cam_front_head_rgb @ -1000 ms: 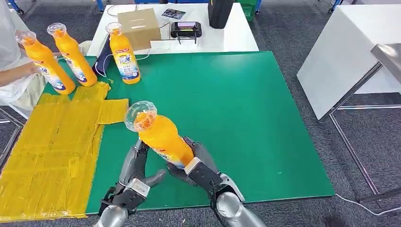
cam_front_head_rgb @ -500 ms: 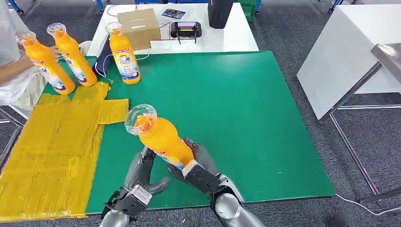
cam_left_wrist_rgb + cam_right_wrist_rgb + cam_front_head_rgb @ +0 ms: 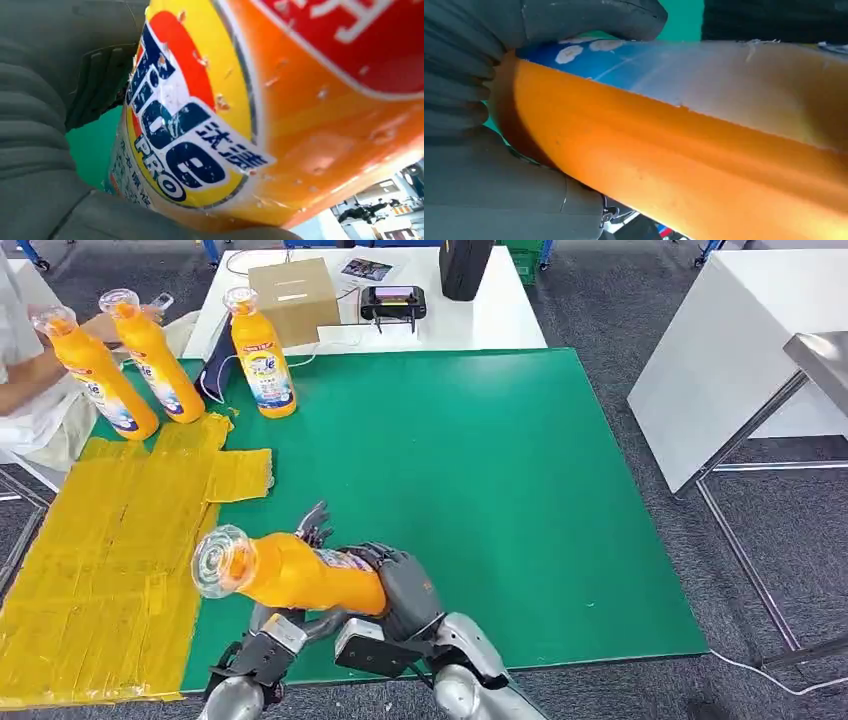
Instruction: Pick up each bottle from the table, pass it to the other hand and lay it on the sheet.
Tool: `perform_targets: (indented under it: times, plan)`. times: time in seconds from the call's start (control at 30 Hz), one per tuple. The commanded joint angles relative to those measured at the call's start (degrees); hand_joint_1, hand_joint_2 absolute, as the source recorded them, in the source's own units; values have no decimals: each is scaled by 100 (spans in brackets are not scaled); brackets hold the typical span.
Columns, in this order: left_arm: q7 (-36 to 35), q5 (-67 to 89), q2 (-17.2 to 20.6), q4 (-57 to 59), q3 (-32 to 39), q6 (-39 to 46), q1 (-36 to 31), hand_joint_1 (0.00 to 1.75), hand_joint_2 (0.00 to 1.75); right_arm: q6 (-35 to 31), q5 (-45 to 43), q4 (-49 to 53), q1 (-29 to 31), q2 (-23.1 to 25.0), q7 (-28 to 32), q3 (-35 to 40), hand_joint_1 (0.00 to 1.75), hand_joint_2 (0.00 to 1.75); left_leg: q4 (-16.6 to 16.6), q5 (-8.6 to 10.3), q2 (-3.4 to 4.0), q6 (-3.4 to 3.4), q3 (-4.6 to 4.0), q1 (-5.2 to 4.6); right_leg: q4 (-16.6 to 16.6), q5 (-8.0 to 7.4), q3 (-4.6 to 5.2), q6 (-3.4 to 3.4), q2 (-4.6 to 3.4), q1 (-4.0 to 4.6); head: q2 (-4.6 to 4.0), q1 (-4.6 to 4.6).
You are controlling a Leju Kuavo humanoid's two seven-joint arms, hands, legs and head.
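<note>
Head view: orange bottle (image 3: 300,575) tipped sideways, clear-capped.

High head view; wrist views close on bottle (image 3: 300,575)

You have the orange bottle (image 3: 310,115) pressed close against the camera, its yellow, red and blue label facing you. The left robot hand (image 3: 45,130) curves around its side, and a patch of green counter (image 3: 92,155) shows between them.
</note>
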State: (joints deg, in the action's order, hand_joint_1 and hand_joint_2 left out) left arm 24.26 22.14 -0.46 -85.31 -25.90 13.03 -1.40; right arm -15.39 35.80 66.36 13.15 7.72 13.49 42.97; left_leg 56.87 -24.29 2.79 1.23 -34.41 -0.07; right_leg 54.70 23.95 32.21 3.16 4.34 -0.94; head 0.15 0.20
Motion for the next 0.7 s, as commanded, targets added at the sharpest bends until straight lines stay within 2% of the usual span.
perform_targets:
  times: [0.03, 0.6, 0.7]
  plan:
    - [16, -77, -147, 261, 115, 6, -266, 0, 175, 227, 72, -1009, 276, -42, 17, 619, 175, 175, -7, -1, -24, -6, 19, 5, -8, 4, -22, -10, -18, 0, 0, -4]
    - [182, -447, -240, 147, 307, 160, -179, 0, 175, 177, 45, -1302, 266, 0, 18, 548, 175, 175, -4, -3, -41, -7, 21, 9, -7, 10, -26, -12, -10, 2, 0, -4]
    - [182, -447, -240, 147, 307, 160, -179, 0, 175, 177, 45, -1302, 266, 0, 18, 548, 175, 175, -2, 0, -24, -4, 9, 7, -7, 3, -10, -7, -6, 3, 0, -4]
